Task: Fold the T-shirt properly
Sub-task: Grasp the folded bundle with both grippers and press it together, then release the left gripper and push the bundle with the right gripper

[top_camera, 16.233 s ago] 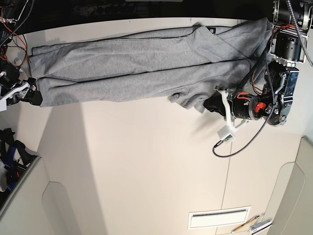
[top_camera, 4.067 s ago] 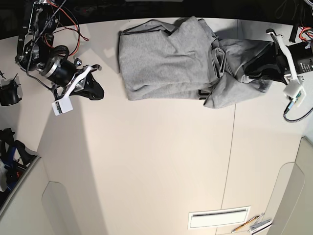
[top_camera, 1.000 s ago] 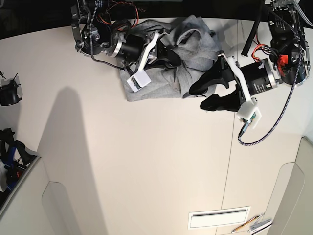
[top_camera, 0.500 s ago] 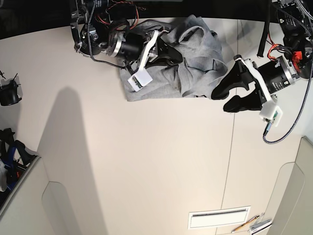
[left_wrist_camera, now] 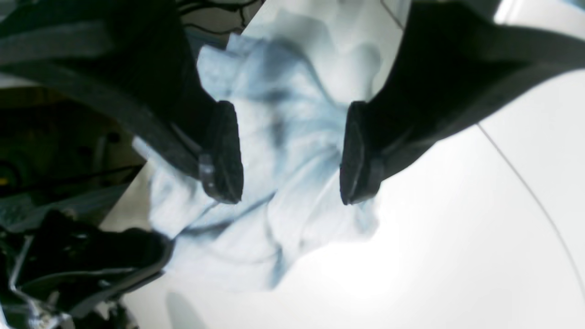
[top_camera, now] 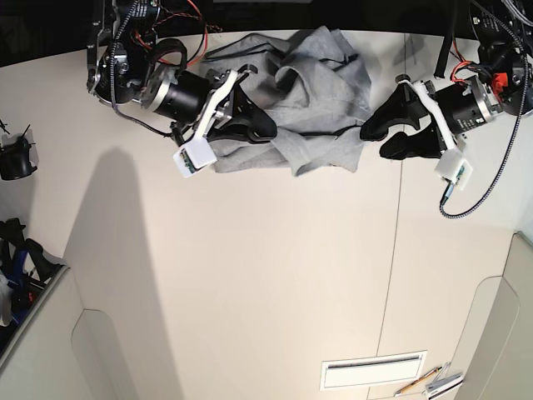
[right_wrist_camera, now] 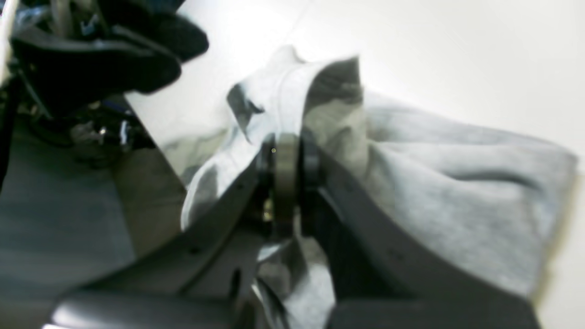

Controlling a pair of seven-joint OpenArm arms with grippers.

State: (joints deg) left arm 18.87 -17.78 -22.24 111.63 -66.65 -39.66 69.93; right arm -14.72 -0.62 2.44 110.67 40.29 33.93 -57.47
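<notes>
Cream table (top_camera: 250, 275) bears bunched T-shirt (top_camera: 321, 100); right fingers (right_wrist_camera: 285, 178) clamp cloth, left fingers (left_wrist_camera: 224, 151) spread, empty.

A white vent (top_camera: 373, 370) is lying flush in the table (top_camera: 250, 292) near its lower edge. Pencils (top_camera: 433, 381) are sitting just beside it.

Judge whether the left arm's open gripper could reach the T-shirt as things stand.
Probably yes: the left gripper is open beside the T-shirt, with only bare table between them.

No text, label or number is legible in these views.
</notes>
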